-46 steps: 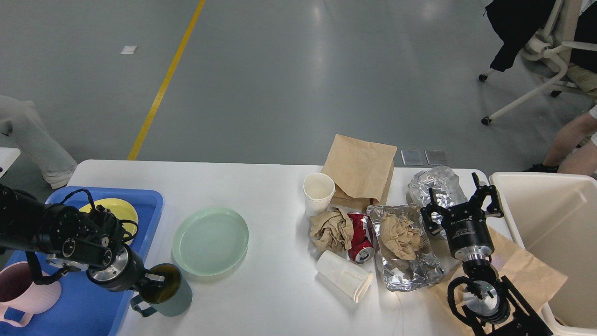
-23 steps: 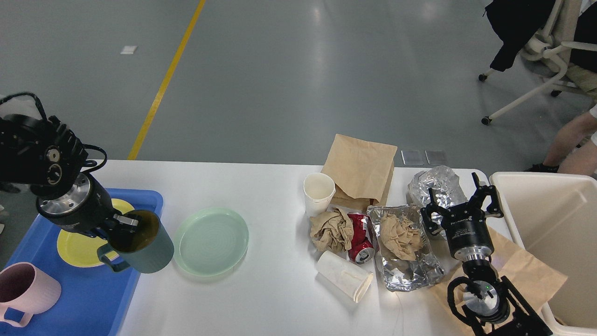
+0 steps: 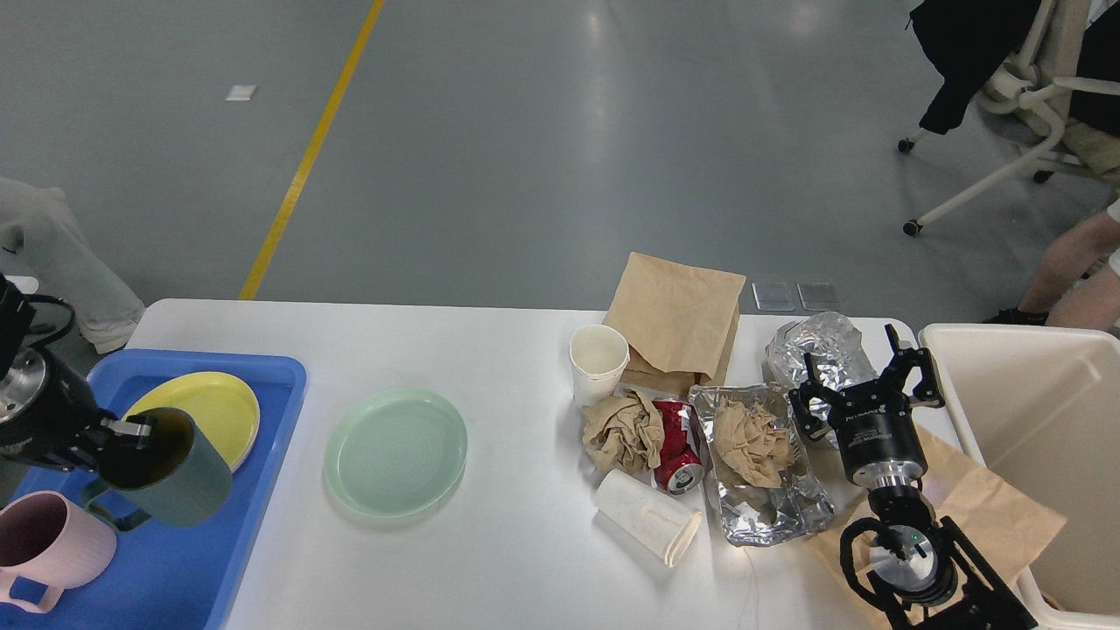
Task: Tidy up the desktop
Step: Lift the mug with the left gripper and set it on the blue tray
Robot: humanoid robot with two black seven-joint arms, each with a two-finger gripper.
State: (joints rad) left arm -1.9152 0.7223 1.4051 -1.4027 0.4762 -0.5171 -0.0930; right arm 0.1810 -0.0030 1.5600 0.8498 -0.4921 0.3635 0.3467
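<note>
Grey floor with one yellow line behind; filling the lower view, one white desktop (image 3: 507, 350), smooth, round-cornered. Holding one blue tray (image 3: 175, 577), one cream bin (image 3: 1032, 411) beside, two brown bags, two foil pieces, two plates, two paper cups, two mugs, one red can (image 3: 678, 446). Left gripper (image 3: 122, 430) pinching green mug (image 3: 166, 477) rim above tray. Right gripper (image 3: 866, 378) hovering, jaws spread.

The blue tray (image 3: 262, 385) and pink mug (image 3: 44, 547) are cut off by the left and bottom edges. The cream bin (image 3: 1041, 420) is cropped at the right. The red can (image 3: 678, 446) is partly hidden by crumpled paper (image 3: 623, 430).
</note>
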